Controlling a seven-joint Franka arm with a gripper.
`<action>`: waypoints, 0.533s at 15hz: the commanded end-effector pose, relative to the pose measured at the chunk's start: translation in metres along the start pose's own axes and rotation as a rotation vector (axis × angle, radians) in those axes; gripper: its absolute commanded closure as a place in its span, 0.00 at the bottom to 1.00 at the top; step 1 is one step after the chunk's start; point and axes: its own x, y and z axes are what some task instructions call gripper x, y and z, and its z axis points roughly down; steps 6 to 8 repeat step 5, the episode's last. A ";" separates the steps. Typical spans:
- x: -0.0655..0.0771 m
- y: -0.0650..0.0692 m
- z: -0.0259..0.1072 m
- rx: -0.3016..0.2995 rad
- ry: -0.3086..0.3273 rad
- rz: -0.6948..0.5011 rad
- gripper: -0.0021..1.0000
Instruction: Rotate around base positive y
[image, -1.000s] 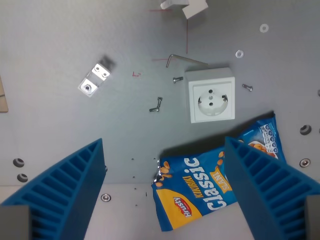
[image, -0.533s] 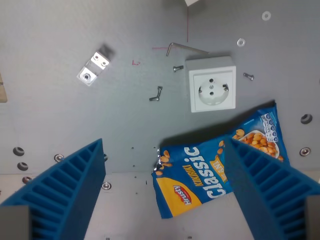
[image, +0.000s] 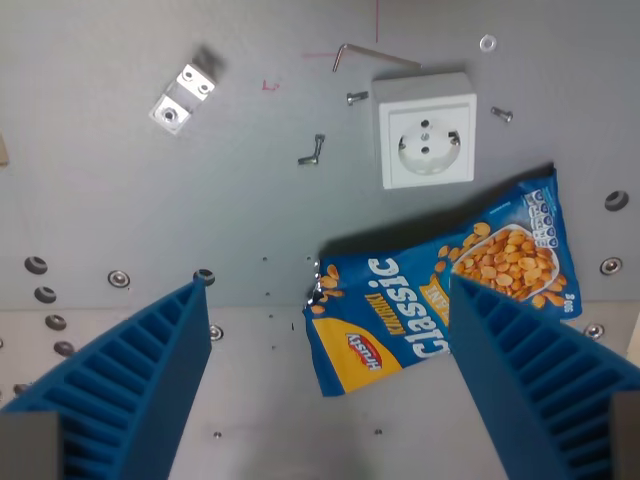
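Claw (image: 325, 385) w/ two blue ribbed plastic fingers (image: 120, 390) was spread wide, nothing between them, hovering above the grey metal tabletop (image: 150, 210). One finger filled the wrist view's lower left, the other the lower right.

Blue & yellow peanut snack bag printed "Classic" (image: 440, 295) lay flat on the tabletop, tilted, between the fingers but nearer the wrist view's right; the right finger covered part of its lower edge. Bag was not touched by either finger as far as visible.

Just above the bag sat a white square plastic wall socket (image: 427, 142), close to the bag's top edge, not clearly touching. A thin metal hex key (image: 372, 55) lay just above the socket's top left corner. Small screws lay near the socket: one at its left (image: 356, 98), one at its right (image: 502, 115), plus a bent pair further left (image: 314, 150). A small shiny metal bracket w/ holes (image: 182, 96) sat well apart, at upper left. A washer (image: 488, 43) lay near the top right.
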 end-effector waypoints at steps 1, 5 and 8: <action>0.008 0.001 -0.009 -0.002 -0.267 0.000 0.00; 0.008 0.001 -0.009 -0.001 -0.321 0.001 0.00; 0.008 0.001 -0.009 -0.001 -0.321 0.001 0.00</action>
